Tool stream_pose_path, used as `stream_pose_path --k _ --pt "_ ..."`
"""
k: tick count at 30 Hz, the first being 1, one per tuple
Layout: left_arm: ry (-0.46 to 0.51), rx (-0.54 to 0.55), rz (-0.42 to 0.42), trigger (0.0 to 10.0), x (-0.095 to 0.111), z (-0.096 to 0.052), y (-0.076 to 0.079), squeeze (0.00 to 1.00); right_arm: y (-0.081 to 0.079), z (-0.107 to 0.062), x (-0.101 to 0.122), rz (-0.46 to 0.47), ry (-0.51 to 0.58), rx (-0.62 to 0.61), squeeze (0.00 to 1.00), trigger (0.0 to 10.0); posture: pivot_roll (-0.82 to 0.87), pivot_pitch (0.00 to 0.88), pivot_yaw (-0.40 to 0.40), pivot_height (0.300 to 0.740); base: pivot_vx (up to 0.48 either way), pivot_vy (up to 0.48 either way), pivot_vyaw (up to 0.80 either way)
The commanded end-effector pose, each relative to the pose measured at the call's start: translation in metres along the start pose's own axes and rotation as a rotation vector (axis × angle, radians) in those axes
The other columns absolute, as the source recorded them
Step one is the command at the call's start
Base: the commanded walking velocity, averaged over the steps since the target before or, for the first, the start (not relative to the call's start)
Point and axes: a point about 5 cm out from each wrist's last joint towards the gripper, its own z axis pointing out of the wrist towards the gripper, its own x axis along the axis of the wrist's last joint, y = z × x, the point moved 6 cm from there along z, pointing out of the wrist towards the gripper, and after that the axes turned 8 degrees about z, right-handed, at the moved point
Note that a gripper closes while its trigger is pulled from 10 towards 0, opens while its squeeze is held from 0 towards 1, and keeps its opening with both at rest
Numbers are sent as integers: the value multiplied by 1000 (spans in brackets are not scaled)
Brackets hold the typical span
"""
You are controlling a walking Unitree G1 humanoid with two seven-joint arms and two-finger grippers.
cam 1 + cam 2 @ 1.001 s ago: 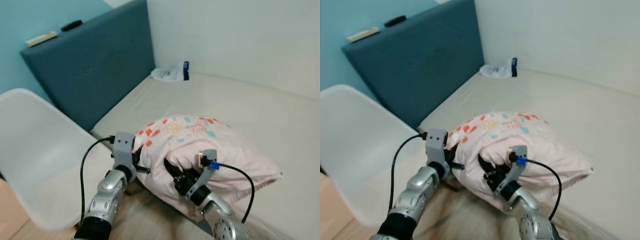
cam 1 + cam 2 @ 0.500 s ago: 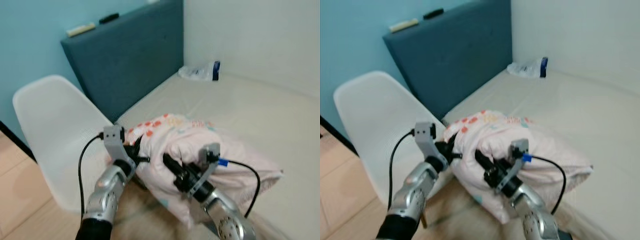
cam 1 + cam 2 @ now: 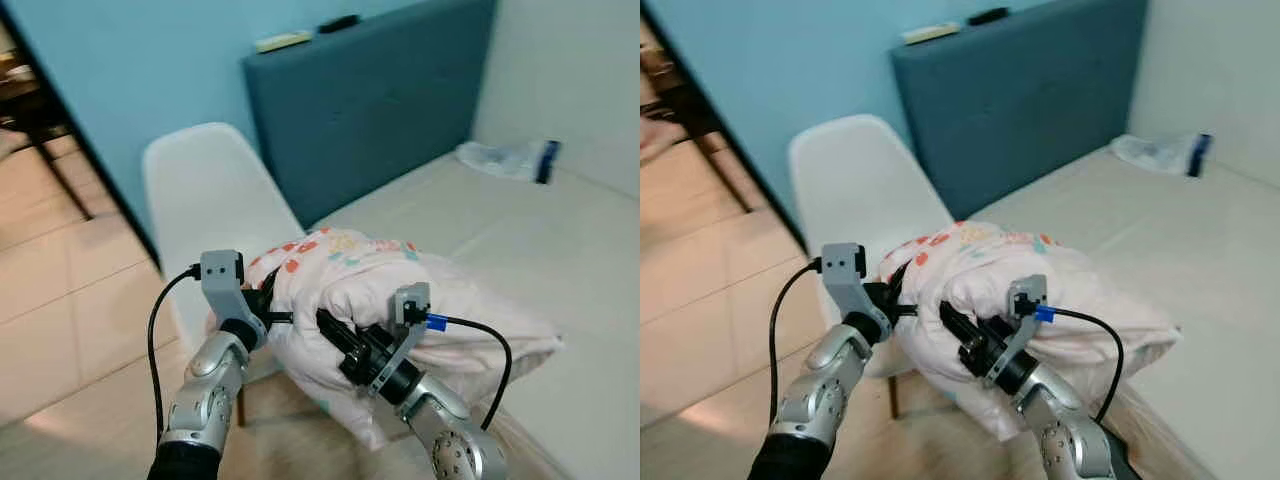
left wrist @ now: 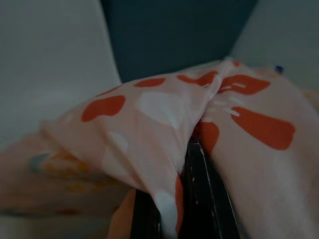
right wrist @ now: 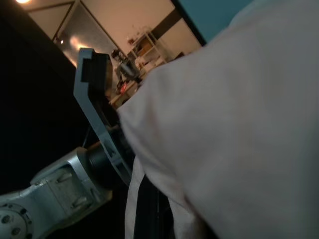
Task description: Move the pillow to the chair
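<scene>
Nearest, both hands grip the pillow (image 3: 400,300), a pink one with orange, white and teal spots, held above the bed's (image 3: 560,260) near edge. The left hand (image 3: 268,312) is clenched on the pillow's corner at 9 o'clock; in the left wrist view fabric is pinched between its black fingers (image 4: 199,199). The right hand (image 3: 335,330) is clenched on a fold at the pillow's 6 o'clock side.

Just behind the pillow at 10 o'clock stands the white chair (image 3: 215,200), seat partly hidden by the pillow. Beyond at 12 o'clock rises a dark blue headboard (image 3: 370,100), a pale flat object (image 3: 283,41) and a dark one (image 3: 338,22) lying on its top. At 2 o'clock a clear plastic packet (image 3: 510,158) with a blue end lies on the bed; no writing is legible.
</scene>
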Motion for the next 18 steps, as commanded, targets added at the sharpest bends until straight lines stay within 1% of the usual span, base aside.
stream_pose_path --k 1,4,8,18 --pt "48 -27 19 10000 14 1 7 0 -18 11 -6 4 -33 81 0 10000 -117 97 98 740 0 0 763" --pt "68 -10 21 10000 20 0 5 0 -20 13 -6 2 -36 90 0 10000 -115 97 95 740 0 0 763" --pt "91 16 44 10000 28 0 4 0 -21 15 -4 -2 -40 104 0 10000 -104 96 88 740 0 0 763" --pt "91 24 60 10000 29 0 4 0 -20 15 -4 -3 -44 104 0 10000 -102 97 84 740 0 0 763"
